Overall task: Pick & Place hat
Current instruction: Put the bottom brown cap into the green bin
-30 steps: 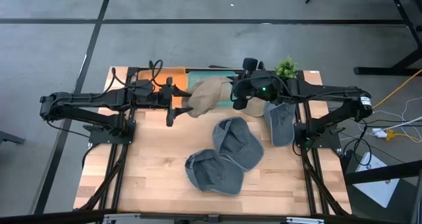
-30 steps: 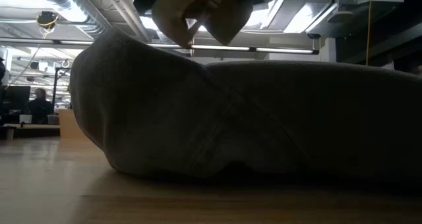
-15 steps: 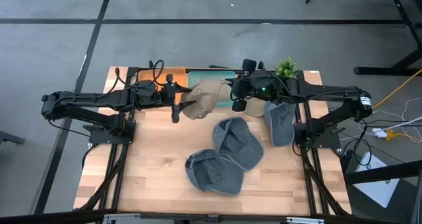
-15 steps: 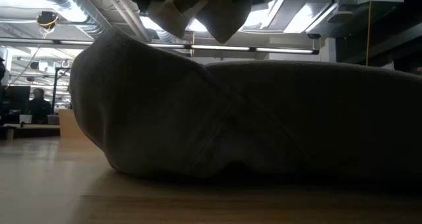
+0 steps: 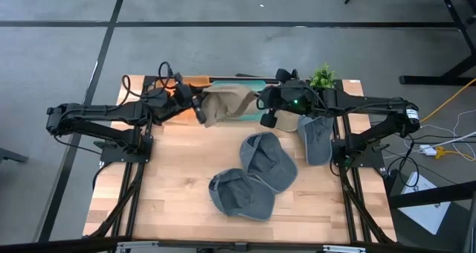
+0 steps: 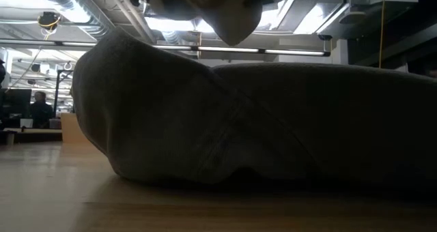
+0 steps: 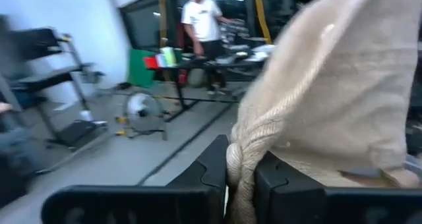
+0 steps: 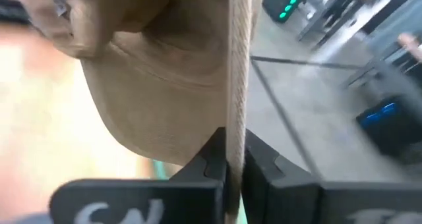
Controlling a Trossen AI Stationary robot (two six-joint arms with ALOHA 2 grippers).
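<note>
The tan hat (image 5: 225,104), which both the left gripper (image 5: 198,109) and the right gripper (image 5: 262,106) hold with jaws closed on its edges, is now stretched flatter and still up over the back of the desk (image 5: 178,201), so placing seems near.

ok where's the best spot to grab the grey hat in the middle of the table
Probably the grey hat by its brim edge, coming straight down from above: it lies flat and clear of both grippers, left gripper and right gripper, which hold the tan hat aloft.
</note>
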